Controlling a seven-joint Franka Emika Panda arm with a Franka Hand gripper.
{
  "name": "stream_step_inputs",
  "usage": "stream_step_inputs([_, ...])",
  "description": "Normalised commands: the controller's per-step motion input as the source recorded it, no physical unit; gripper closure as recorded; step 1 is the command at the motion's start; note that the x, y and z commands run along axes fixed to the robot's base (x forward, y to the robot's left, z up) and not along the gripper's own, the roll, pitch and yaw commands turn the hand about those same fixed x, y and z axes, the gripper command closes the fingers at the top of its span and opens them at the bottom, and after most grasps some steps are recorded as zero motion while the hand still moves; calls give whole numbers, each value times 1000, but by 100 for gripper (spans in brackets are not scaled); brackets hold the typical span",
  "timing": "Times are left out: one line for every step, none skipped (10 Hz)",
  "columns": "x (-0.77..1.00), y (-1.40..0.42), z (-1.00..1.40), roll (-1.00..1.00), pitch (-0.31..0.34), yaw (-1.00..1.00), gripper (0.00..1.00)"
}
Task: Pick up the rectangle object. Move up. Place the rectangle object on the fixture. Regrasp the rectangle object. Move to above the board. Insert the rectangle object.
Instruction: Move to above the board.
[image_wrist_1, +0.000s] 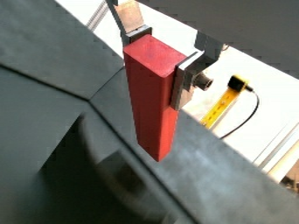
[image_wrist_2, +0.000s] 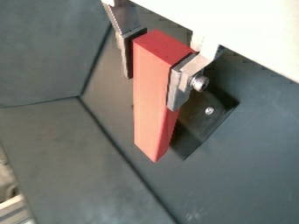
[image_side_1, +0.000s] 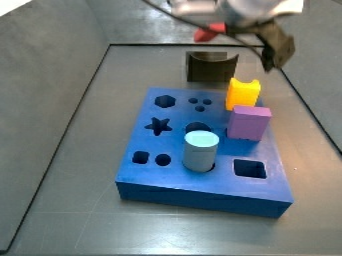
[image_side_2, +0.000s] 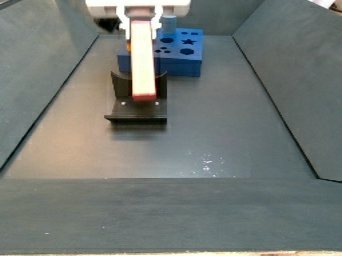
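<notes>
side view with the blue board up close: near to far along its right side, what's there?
Square hole → pink cube → yellow block → fixture → end effector, above and behind the fixture.

The rectangle object looks like smooth matt plastic, solid red-orange, with a slightly lighter sheen on its top end face in one wrist view. The gripper, upper middle of the frame, has bare silvery metal finger plates, brushed-looking rather than mirror shiny, with a small screw head showing. The fixture, left of centre in a side view, is dark and dull, no gloss at all. The floor is a dark grey matt sheet with a few pale scuff specks. The board is saturated blue, smooth and faintly satin, like painted or moulded plastic.
</notes>
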Motion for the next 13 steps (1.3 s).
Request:
stream_step_inputs([-222,138,1000,120,-158,-179,100])
stream_step_inputs([-215,134,1000,82,-110,-212,100])
stream_step_inputs([-208,132,1000,55,-72,-229,100])
stream_step_inputs([-198,130,1000,30,-35,-231,100])
stream_step_inputs([-192,131,1000,13,1,-220,100])
stream_step_inputs([-185,127,1000,-6,44,-190,100])
stream_step_inputs([-180,121,1000,-18,76,-163,100])
stream_step_inputs([-168,112,1000,-31,107,-127,100])
stream_step_inputs([-145,92,914,-42,139,-93,100])
stream_step_inputs([-78,38,588,-48,180,-30,100])
stream_step_inputs([-55,21,463,-46,194,-4,100])
stream_step_inputs([-32,4,274,-41,208,36,100])
stream_step_inputs([-3,-4,61,-25,209,85,100])
